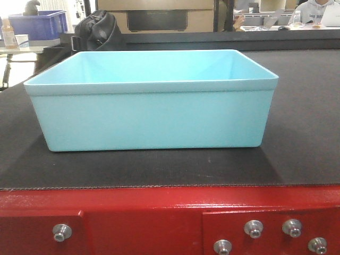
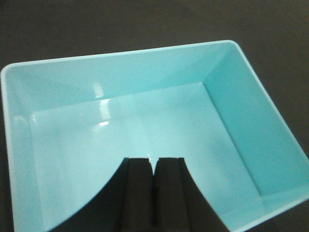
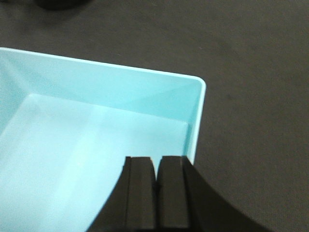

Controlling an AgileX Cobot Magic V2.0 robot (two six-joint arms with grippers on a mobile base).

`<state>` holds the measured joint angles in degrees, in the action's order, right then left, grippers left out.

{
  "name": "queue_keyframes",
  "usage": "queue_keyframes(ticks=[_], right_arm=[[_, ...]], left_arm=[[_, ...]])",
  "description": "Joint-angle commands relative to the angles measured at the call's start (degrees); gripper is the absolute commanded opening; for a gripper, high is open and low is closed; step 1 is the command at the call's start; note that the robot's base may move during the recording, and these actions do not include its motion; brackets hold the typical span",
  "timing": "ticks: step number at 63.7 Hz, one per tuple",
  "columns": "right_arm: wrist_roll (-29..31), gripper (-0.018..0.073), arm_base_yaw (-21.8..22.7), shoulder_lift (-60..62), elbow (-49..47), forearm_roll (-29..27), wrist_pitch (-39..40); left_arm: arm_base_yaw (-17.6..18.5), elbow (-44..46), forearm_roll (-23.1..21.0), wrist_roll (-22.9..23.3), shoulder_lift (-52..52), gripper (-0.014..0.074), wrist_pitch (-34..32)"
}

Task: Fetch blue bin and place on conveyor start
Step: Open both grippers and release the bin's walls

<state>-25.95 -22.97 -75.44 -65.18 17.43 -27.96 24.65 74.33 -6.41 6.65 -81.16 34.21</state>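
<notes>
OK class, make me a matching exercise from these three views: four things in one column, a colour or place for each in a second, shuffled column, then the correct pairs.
Things:
1. blue bin
2. conveyor belt
3. frame
4. dark blue crate

Descriptions:
A. red, studded with silver bolts
B. black, textured, under the bin
C. far back on the left
D. pale cyan, empty, resting on the belt

Pairs: 1-D, 2-B, 3-A, 4-C
</notes>
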Motion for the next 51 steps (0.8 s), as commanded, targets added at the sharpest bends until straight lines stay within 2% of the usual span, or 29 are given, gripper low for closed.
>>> queue_keyframes(ticks=[1, 5, 12, 20, 23, 29, 39, 51], right_arm=[[2.8, -0.0162, -0.1, 4.3, 5.1, 0.0, 8.4], [4.1, -0.0162, -0.1, 7.7, 10.0, 0.0, 13.9], [4.1, -0.0162, -0.1, 13.0, 16.8, 0.2, 22.4], [4.1, -0.0162, -0.1, 18.4, 22.2, 0.2, 23.8], [4.1, -0.0162, -0.1, 20.5, 23.9, 0.2, 23.7], [4.1, -0.0162, -0.1, 24.4, 26.7, -0.1, 23.4], [4.1, -0.0162, -0.1, 30.5, 28.3, -0.1, 19.6], [4.1, -0.0162, -0.1, 35.2, 28.3, -0.1, 19.5]], left_arm=[[0.3, -4.7, -6.1, -7.2, 3.7, -0.0109, -4.7], [0.3, -8.7, -8.4, -10.0, 6.3, -0.0109, -7.9], [0.3, -16.7, -8.7, -10.6, 11.8, -0.0109, -14.4], [0.3, -25.1, -8.9, -10.6, 19.0, -0.0109, -22.9], [-1.0, -28.4, -10.8, -10.6, 22.5, -0.0109, -25.5], [-2.6, -34.0, -11.4, -10.6, 29.8, -0.0109, -29.4], [-3.0, -39.2, -11.4, -10.6, 42.2, -0.0111, -29.2], [-3.0, -39.9, -11.2, -10.6, 53.8, -0.0111, -28.0]])
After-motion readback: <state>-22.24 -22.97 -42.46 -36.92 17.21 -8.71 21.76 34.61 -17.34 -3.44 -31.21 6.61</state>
